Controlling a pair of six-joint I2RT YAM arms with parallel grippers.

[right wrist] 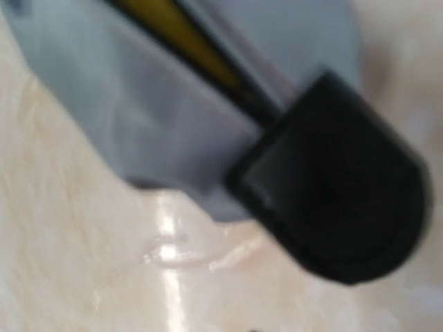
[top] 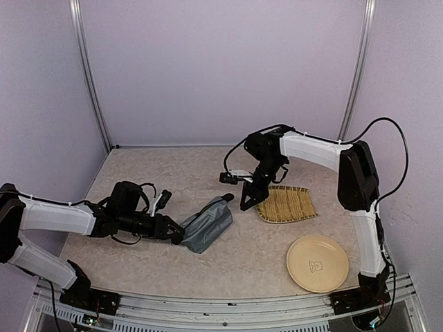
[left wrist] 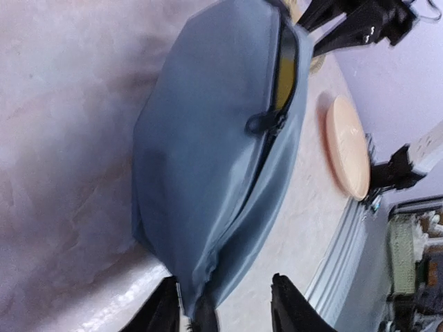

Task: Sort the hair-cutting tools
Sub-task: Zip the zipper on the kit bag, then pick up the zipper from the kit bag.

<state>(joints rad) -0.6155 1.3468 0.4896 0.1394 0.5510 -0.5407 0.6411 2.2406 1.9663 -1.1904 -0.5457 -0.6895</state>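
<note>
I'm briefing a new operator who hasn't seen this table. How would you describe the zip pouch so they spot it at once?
On the beige table, look near the middle, just left of the woven bamboo tray. The pouch is the only soft, grey-blue thing there, with a dark zip along it.

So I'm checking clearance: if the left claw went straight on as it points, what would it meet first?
The pouch, almost at once: its near corner sits between the fingers of the left claw, which stand apart.
</note>
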